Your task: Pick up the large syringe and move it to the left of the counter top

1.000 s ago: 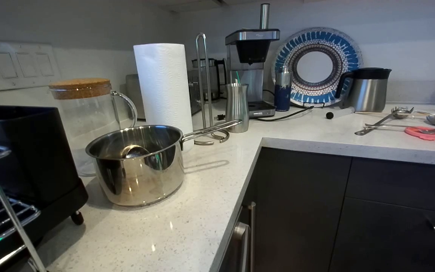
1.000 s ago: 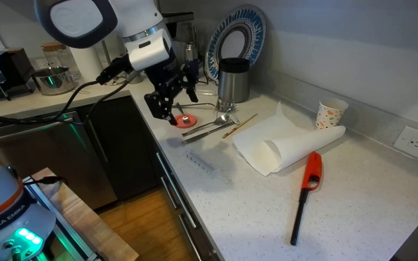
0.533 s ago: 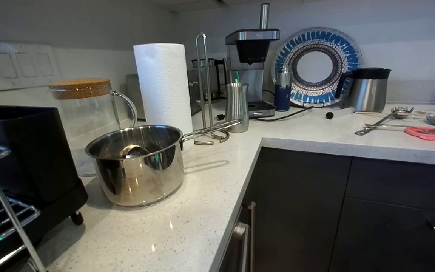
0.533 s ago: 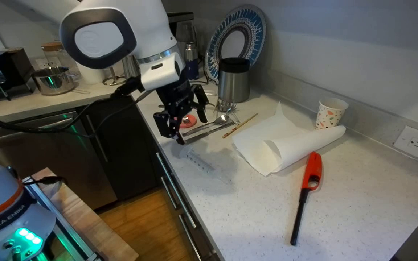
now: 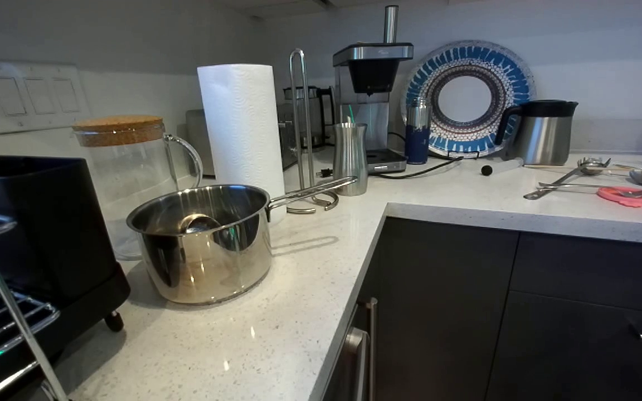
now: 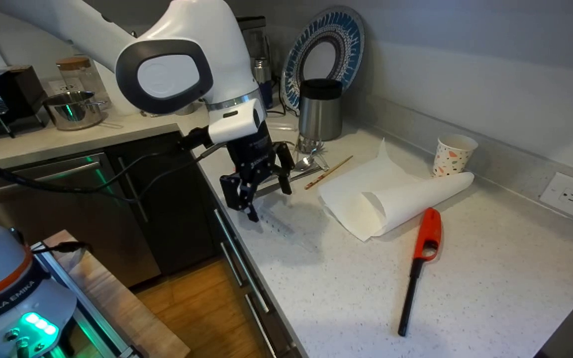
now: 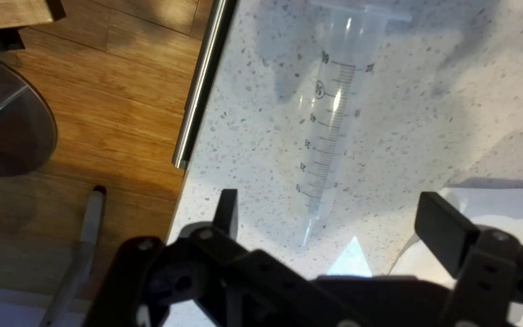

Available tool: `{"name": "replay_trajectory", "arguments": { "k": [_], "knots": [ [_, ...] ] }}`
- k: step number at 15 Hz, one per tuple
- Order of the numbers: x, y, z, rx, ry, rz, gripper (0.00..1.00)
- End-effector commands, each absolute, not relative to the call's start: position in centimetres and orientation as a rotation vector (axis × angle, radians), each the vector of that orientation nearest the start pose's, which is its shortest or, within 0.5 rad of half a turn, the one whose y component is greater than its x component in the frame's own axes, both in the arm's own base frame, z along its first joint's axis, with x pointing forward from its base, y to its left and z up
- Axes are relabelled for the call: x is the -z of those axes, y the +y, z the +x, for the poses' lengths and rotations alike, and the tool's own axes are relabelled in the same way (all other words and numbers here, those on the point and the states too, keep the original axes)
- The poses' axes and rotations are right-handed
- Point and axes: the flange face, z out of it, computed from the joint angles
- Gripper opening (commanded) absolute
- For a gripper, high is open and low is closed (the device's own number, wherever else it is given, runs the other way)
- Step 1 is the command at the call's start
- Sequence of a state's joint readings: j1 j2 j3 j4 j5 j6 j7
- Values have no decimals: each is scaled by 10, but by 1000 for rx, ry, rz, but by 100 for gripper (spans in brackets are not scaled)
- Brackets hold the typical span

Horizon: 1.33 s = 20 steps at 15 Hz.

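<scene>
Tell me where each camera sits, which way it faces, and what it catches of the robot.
An exterior view: a little above the counter top, near the saucepan, facing the coffee maker toward the corner; no robot can be made out.
An exterior view: raised above the counter top, facing down across it toward the patterned plate; arm, base and open gripper show.
Wrist view: on the wrist, facing down at the syringe; gripper fingers show.
Shared: saucepan and patterned plate in both exterior views.
</scene>
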<state>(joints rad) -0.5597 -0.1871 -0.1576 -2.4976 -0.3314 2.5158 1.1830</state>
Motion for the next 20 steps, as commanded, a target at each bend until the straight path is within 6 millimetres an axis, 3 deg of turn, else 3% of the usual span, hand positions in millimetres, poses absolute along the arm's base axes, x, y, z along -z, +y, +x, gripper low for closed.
{"name": "replay_trajectory", "arguments": {
  "k": [1,9,10,11,13,20],
  "knots": [
    [-356,-313,360,426,2484,-2213,100],
    [-327,-306,375,456,2506,-2277,100],
    [-324,-305,377,461,2497,-2282,94],
    [-322,-304,379,459,2488,-2282,76],
    [-319,-303,383,463,2477,-2286,58],
    [-319,-296,385,424,2438,-2338,7]
  ]
}}
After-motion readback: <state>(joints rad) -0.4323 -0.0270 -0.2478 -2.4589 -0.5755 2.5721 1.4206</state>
